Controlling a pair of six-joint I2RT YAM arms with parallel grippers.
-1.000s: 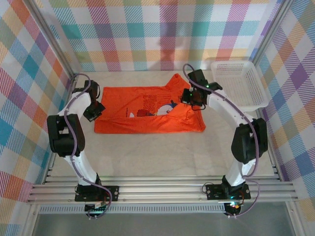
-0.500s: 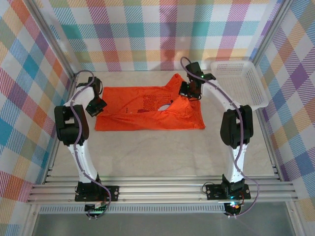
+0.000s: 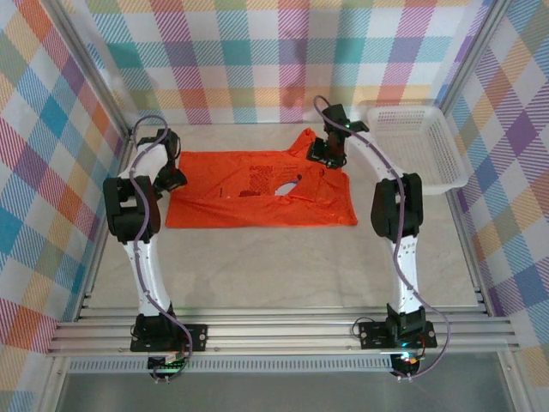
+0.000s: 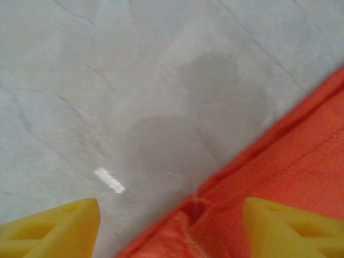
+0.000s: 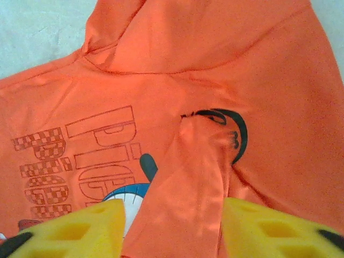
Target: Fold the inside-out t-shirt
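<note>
The inside-out t-shirt (image 3: 257, 193) lies spread across the middle of the table, bright orange-red, with a faint print and a blue-and-white figure (image 5: 129, 193). My left gripper (image 3: 171, 178) stands open at its left edge. In the left wrist view the shirt's hem (image 4: 290, 166) runs diagonally between the yellow fingers (image 4: 54, 231) without touching them. My right gripper (image 3: 324, 154) hovers over the far right part near a sleeve. Its jaws are open, and a raised ridge of fabric (image 5: 199, 177) stands between its fingertips (image 5: 174, 231).
A white mesh basket (image 3: 412, 142) sits at the far right corner. Plaid walls close in the table on three sides. Bare pale tabletop (image 3: 257, 266) stretches between the shirt and the arm bases.
Both grippers went from shut to open, letting go of the fabric. Both arms moved toward the far side, and the shirt's lifted upper part now lies flatter.
</note>
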